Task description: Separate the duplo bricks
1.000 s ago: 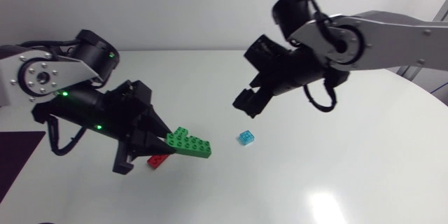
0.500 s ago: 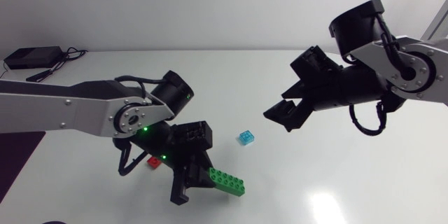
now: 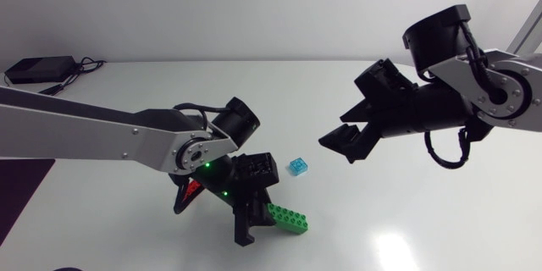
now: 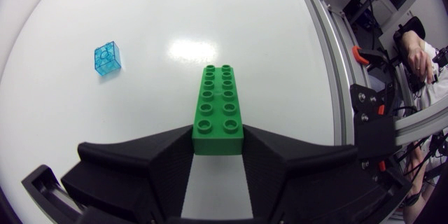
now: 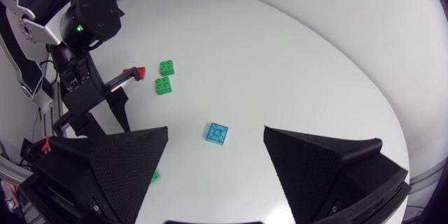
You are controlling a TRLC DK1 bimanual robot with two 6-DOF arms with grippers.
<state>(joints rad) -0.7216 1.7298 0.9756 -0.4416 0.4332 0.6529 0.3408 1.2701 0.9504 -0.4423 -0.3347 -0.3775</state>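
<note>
**Left claw clamps the long green brick while the right waits with its fingers apart**

The left arm (image 3: 102, 140) comes in from the side and stretches low across the white tabletop (image 3: 423, 220), its wrist bent downward. The left claw (image 4: 218, 143) is closed on the near end of the long green duplo brick (image 4: 219, 108), one finger pressing each long side. The brick points straight out ahead of the claw, studs up. Whether it rests on the tabletop or hangs just above it cannot be told.

A small translucent blue brick (image 3: 297, 167) stands alone near the middle of the tabletop, apart from the green one. A red brick (image 3: 191, 190) shows only in part behind the left arm's wrist.

The right arm (image 3: 474, 85) reaches in from the opposite side, raised above the surface. The right claw (image 3: 341, 142) has its fingers spread wide and holds nothing. It is aimed toward the blue brick, which is ahead of it and clear of both fingers.
</note>
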